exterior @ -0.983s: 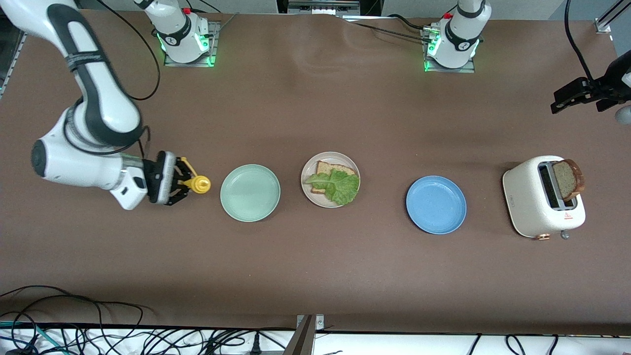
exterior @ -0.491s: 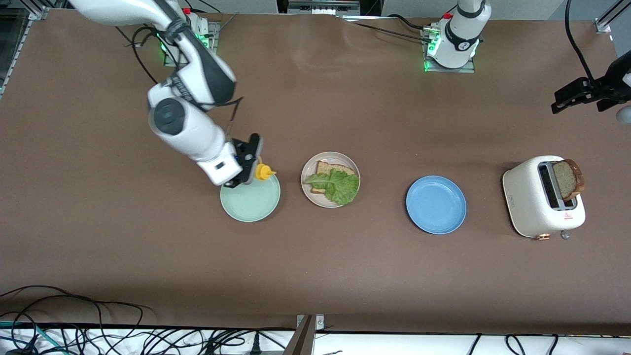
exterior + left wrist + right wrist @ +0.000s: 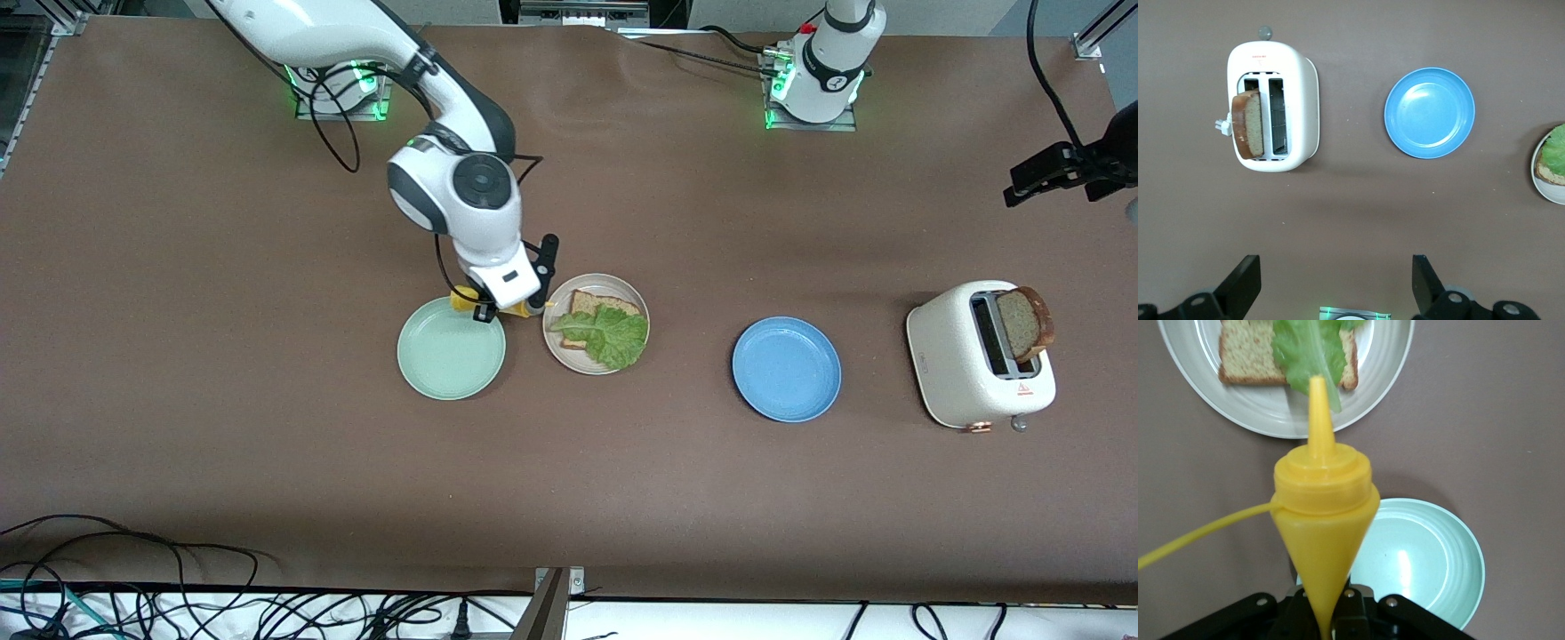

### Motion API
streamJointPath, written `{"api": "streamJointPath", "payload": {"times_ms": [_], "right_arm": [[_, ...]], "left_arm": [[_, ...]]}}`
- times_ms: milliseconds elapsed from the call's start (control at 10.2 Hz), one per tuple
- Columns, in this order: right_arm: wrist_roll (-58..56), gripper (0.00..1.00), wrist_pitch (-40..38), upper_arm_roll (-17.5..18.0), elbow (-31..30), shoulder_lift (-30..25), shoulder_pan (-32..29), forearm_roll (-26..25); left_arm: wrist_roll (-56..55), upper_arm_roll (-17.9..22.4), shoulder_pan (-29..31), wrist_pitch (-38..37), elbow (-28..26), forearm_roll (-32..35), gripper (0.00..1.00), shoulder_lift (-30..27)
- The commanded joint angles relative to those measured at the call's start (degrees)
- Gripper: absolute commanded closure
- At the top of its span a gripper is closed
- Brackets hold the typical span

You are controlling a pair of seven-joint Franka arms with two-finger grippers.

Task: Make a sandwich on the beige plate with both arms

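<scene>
The beige plate (image 3: 553, 342) holds one brown bread slice (image 3: 591, 304) with a green lettuce leaf (image 3: 613, 336) lying on it. My right gripper (image 3: 507, 307) hangs over the gap between this plate and the mint green plate (image 3: 449, 351). It is shut on a yellow squeeze bottle (image 3: 1323, 500), whose nozzle points at the lettuce (image 3: 1308, 347). A second bread slice (image 3: 1024, 322) sticks up out of the white toaster (image 3: 960, 364). My left gripper (image 3: 1053, 173) waits open and empty, high over the left arm's end of the table, with the toaster (image 3: 1298, 100) in its wrist view.
A blue plate (image 3: 787, 369) lies between the beige plate and the toaster. Cables run along the table edge nearest the front camera (image 3: 267, 613). Both arm bases stand at the edge farthest from that camera.
My right arm has swung from its own end of the table across the mint green plate to the beige plate's edge, carrying the yellow bottle. The left arm has barely moved.
</scene>
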Motion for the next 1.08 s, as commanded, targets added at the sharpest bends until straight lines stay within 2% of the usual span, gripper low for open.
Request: {"api": "streamJointPath", "payload": {"times_ms": [0, 295, 491, 590, 983], "right_arm": [[2.4, 0.94, -8.4, -1.2, 8.3, 5.8, 5.1, -7.4], [5.5, 0.94, -14.1, -1.2, 8.2, 7.4, 7.3, -13.0], [9.2, 0.94, -14.6, -1.2, 8.0, 8.9, 7.3, -15.9], [10.4, 1.0, -14.4, -1.1, 8.1, 9.7, 7.4, -16.5], [10.3, 1.0, -14.8, -1.1, 8.3, 9.8, 7.8, -16.7]], "left_arm": [[0.3, 0.0, 1.5, -0.6, 1.9, -0.4, 0.0, 1.6], [0.3, 0.0, 1.9, -0.6, 1.9, -0.8, 0.0, 1.6], [0.2, 0.0, 1.8, -0.6, 1.9, -0.6, 0.0, 1.7], [0.3, 0.0, 1.8, -0.6, 1.9, -0.4, 0.0, 1.9], [0.4, 0.0, 2.0, -0.6, 1.9, -0.5, 0.0, 2.0]]}}
